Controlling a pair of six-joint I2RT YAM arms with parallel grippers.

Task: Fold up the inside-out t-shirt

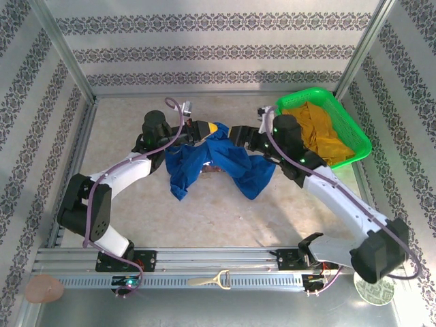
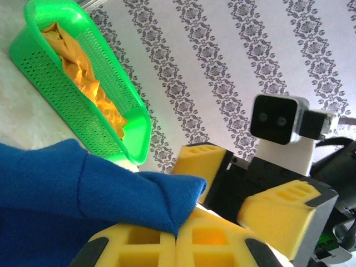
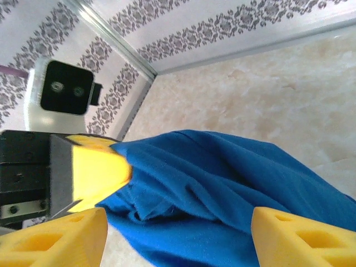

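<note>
Seen from above, the royal-blue t-shirt (image 1: pixel 219 162) is bunched near the middle of the beige table (image 1: pixel 204 218). It is held up at its 12 o'clock edge, where the left gripper (image 1: pixel 206 129) and right gripper (image 1: pixel 238 134) face each other closely. Its two lobes sag toward 7 and 5 o'clock. The left wrist camera shows what the arms hide from above: the left claw's yellow fingers (image 2: pixel 139 245) are pressed together on a fold of blue cloth, and the right claw opposite has its pads spread. The right wrist camera also shows those pads apart, with cloth draped between them. At 2 o'clock a green basket (image 1: pixel 359 133) holds a mustard-yellow garment (image 1: pixel 320 133), partly behind the right arm. A cream-coloured handled tool (image 1: pixel 211 279) lies on the rail at 6 o'clock.
</note>
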